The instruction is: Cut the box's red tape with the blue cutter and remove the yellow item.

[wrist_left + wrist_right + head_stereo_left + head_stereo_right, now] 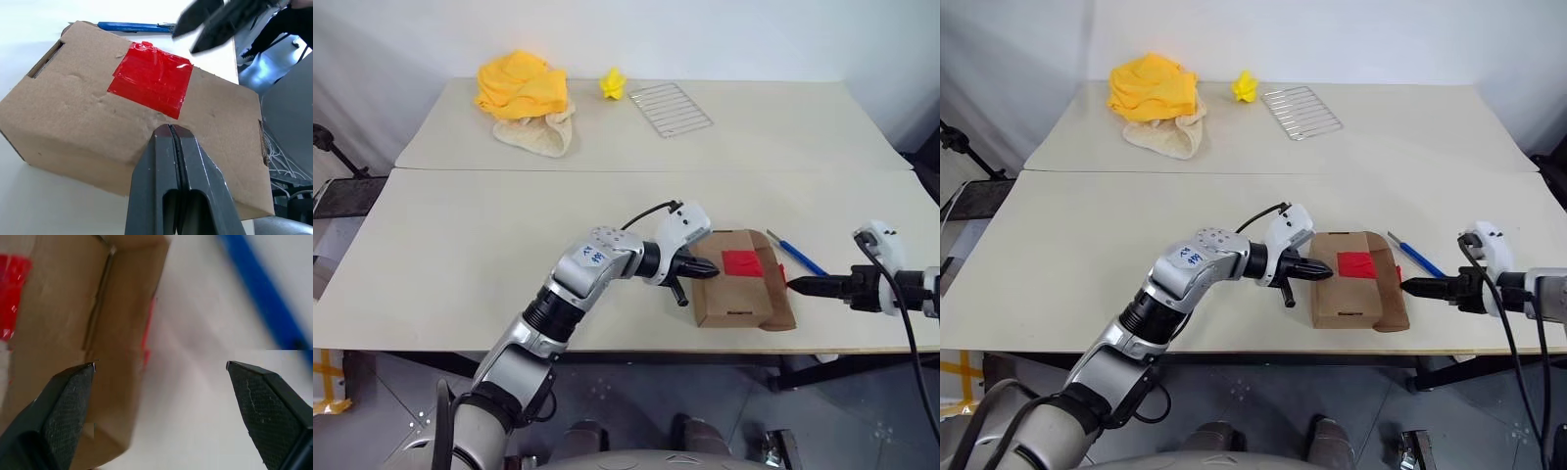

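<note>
Standing at the near edge of the table (460, 255), I see the box (741, 294) lying flat close to that edge, its red tape (742, 262) already cut, part on the top and the rest on the open flap. The left gripper (710, 266) has its fingers pressed together and rests its tip against the carton's left side, steadying rather than pinching it. The right gripper (791, 284) hangs just off the carton's right end, jaws spread wide and holding nothing; in its own wrist view the carton's flap sits by one finger and the blue cutter (264, 293) lies beyond the other.

Just behind that gripper, the cutter rests on the tabletop, slanting away from the carton's far right corner, near it but not touching. No yellow item shows at the carton; I take it to be inside.

My worry is the pickup. The cutter is slim and lies flat, so wide jaws coming down at a slant could skate it across the smooth surface or nudge it off the edge. The right fingers are also close to the loose flap, and a careless swing could catch it and drag the carton. With the carton so near the table's lip and held only by a push from one side, a knock from the right could slide or tip it over.

Farther back, on the second table, sit a wire rack (671, 108), a small yellow crumpled lump (613, 84) and an orange-yellow cloth heap (521, 88), all well clear.
</note>
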Robot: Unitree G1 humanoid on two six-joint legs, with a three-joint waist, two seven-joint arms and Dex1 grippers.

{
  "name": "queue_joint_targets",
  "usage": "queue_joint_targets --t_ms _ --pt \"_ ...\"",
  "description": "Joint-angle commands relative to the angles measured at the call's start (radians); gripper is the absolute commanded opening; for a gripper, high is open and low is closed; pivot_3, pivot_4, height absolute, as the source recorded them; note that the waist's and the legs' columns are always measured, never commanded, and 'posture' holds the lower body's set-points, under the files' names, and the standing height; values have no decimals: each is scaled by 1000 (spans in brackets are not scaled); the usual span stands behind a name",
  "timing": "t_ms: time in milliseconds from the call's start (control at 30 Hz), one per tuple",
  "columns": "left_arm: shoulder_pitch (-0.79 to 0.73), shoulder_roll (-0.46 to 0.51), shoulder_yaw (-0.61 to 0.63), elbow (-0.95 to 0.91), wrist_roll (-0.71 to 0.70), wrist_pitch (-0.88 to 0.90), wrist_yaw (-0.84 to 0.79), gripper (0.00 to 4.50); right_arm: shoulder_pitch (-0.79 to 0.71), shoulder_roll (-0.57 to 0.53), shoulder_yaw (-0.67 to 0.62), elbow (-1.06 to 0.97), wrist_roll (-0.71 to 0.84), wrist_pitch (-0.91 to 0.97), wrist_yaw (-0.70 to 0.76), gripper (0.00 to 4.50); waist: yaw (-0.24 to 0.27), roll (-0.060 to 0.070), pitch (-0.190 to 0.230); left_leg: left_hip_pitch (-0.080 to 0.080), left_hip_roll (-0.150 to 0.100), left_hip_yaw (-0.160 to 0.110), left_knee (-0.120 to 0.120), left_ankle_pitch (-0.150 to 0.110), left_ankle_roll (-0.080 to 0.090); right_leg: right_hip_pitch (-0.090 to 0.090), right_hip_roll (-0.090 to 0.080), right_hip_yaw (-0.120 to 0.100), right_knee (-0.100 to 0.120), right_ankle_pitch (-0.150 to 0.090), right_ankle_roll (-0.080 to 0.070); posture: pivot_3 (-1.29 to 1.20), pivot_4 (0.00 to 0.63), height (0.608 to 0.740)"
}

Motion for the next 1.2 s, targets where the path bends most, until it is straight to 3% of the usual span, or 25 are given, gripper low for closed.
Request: queue_joint_targets --t_ms 33,533,1033,1133,1200 --pt "11 0 -34 17 22 21 -5 0 -20 13 9 23 32 16 35 4480 -2 0 0 0 0 0 0 0 0 0 0 0 0 0 0 0 150 740" --pt "26 41 -69 -63 13 82 -28 0 -187 161 133 330 -41 -128 155 4480 -33 -1 0 2 0 1 0 0 0 1 0 1 1 0 0 0 150 740" --pt "65 93 -80 -165 -2 142 -29 0 -294 223 308 434 -130 -183 347 4480 -46 -1 0 2 2 1 0 0 -1 0 2 1 1 0 0 0 150 740" --pt "65 91 -78 -168 -2 149 -26 0 -320 239 321 472 -163 -210 364 3862 -53 -1 0 3 2 1 0 0 -1 1 2 1 2 0 0 0 150 740" --pt "65 91 -76 -167 0 151 -24 0 -328 244 324 484 -180 -222 374 3185 -54 -1 0 3 2 1 0 0 -2 1 2 2 2 0 0 0 150 740"
